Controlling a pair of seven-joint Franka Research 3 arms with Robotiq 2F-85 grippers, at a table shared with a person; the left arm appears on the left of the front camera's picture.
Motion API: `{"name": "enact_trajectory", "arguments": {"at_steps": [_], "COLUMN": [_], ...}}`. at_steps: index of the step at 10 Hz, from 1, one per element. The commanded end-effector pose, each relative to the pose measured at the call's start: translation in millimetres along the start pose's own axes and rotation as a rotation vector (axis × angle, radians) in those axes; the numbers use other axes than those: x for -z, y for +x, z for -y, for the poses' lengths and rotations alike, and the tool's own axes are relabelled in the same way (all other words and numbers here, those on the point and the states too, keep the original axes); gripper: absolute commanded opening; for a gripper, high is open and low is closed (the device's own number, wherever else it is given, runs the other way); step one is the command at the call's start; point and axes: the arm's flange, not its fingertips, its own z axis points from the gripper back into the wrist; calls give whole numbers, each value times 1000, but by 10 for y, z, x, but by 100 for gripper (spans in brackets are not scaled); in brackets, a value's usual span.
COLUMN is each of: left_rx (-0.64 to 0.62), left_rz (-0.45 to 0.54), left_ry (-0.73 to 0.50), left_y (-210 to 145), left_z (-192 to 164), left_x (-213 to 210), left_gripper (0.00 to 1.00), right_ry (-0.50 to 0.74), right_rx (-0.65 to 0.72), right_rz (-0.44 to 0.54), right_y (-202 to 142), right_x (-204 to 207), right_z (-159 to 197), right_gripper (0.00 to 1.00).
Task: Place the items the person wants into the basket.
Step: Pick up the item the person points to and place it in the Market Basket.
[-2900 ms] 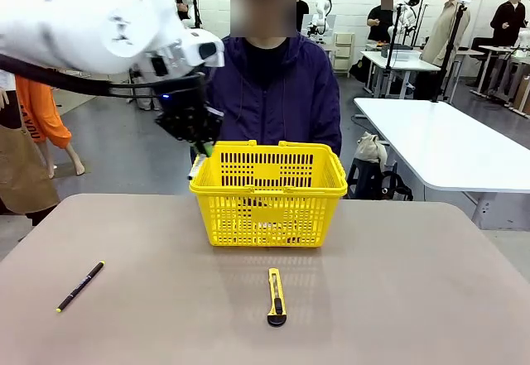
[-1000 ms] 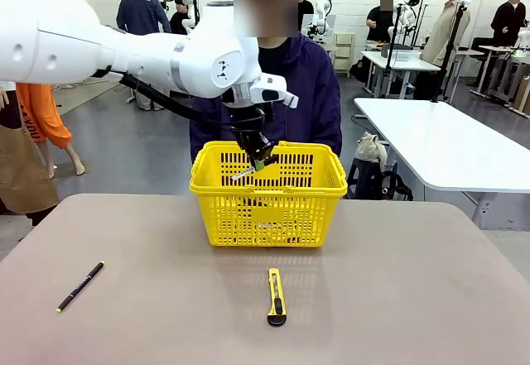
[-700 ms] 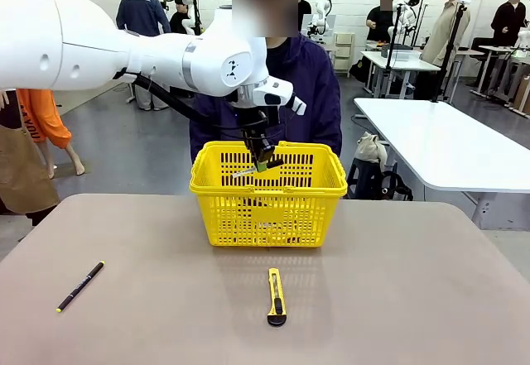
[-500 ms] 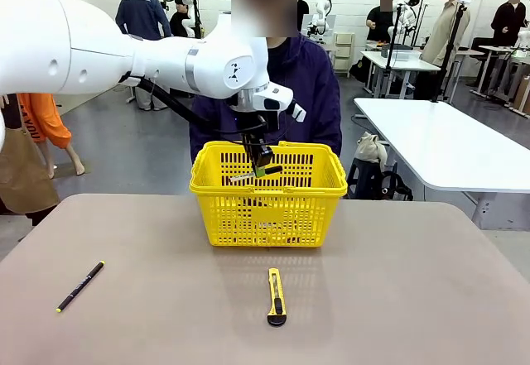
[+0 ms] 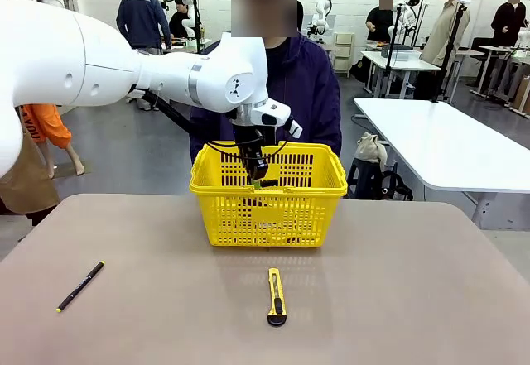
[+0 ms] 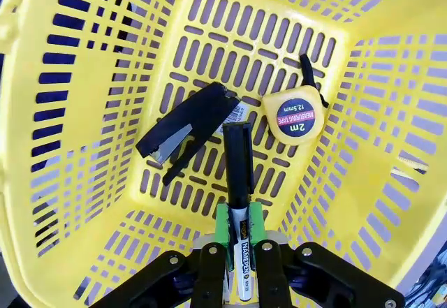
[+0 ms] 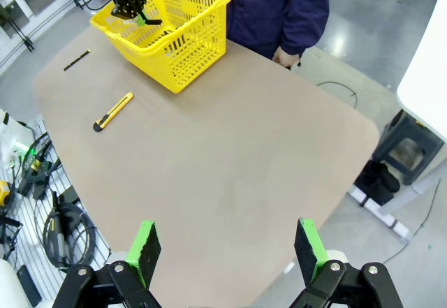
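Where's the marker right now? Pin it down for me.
The marker is clamped in the left hand, held inside the basket above its floor, cap pointing sideways between the black stapler and the tape measure.

Basket point(image 6: 349, 15): moulded plastic, bright yellow, smooth, slight sheen, slotted walls.
Tape measure point(image 6: 293, 116): glossy yellow plastic case, paper-like red label, black strap.
Marker point(image 6: 239, 182): smooth white plastic barrel, matt black cap.
Table point(image 5: 414, 299): matt grey-brown top, smooth.
Left arm point(image 5: 83, 59): glossy white shell.
Jacket point(image 5: 310, 92): dark matt cloth.
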Motion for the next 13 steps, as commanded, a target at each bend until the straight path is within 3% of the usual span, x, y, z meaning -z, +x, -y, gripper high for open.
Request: {"name": "enact_trajectory", "arguments": {"at_steps": [1, 4, 5, 6, 7, 8, 13], "left_rx": [7, 4, 3, 1, -2, -5, -14], "left_rz": [-22, -21, -22, -21, -19, -17, -19], "left_ry": [13, 11, 11, 11, 13, 15, 17], "left_y": [82, 95, 95, 93, 90, 87, 83], "left_z": [-73, -78, -77, -76, -77, -82, -95], "left_x": [27, 76, 76, 75, 68, 57, 44], "left_gripper": [12, 12, 38, 57, 96, 100, 100], "right_ry": [8, 8, 8, 8, 8, 8, 8], "right_rx": [-11, -11, -11, -11, -11, -11, -11], "right_rz": [30, 30, 30, 30, 30, 30, 30], "right_y": [-10, -10, -10, -10, -10, -10, -10], "right_x": [15, 15, 15, 15, 15, 15, 15], "right_z": [16, 16, 16, 16, 16, 16, 16], "right_gripper": [100, 100, 100, 100, 100, 100, 100]}}
